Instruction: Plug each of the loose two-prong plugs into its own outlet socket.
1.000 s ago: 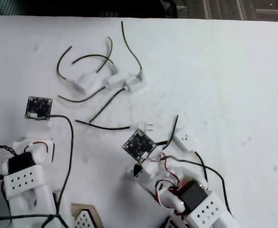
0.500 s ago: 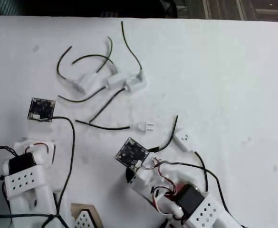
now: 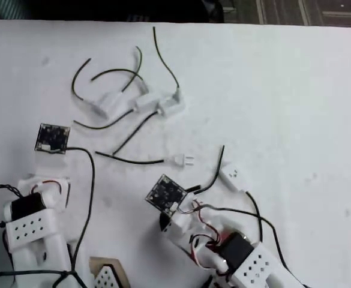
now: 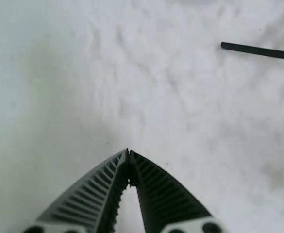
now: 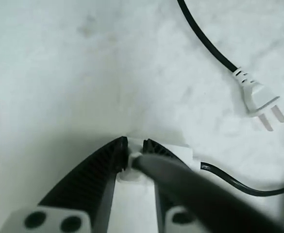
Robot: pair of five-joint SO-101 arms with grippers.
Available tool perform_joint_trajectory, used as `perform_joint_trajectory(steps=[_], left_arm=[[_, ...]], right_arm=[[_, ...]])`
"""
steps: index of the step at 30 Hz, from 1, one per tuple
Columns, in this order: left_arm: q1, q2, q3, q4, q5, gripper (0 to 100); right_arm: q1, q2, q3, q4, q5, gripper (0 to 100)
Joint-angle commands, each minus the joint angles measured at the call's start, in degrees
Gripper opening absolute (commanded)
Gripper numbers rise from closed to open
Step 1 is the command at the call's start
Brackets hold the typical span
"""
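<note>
Right arm (image 3: 254, 267) low, jaws clamping plug at outlet socket (image 5: 132, 167)

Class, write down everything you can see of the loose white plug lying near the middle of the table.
The plug is small, white, plastic-looking, with a ribbed neck and two bare flat metal prongs side by side. A thin black cord runs from its neck. It lies flat on the white table, unplugged, prongs pointing away from the cord, touching nothing else.

Your plug (image 5: 255, 95) is white, its cord (image 5: 205, 41) black, the table (image 3: 295, 90) white. Left gripper (image 4: 128, 154) ribbed black; right gripper's (image 5: 134, 145) clamped plug (image 5: 132, 194) white.
</note>
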Motion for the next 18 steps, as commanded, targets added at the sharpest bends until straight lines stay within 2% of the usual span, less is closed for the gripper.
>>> perform_joint_trajectory(steps=[1, 11, 18], left_arm=[[-0.3, -0.8, -0.2, -0.8, -0.6, 2], [-0.2, -0.8, -0.2, -0.8, -0.6, 2], [-0.2, -0.8, -0.2, -0.8, -0.6, 2]], right_arm=[[0.7, 0.7, 1.1, 1.3, 2.0, 1.6], [0.7, 0.7, 5.5, -0.9, 3.7, 1.6], [1.6, 0.7, 6.8, -8.0, 3.3, 1.6]])
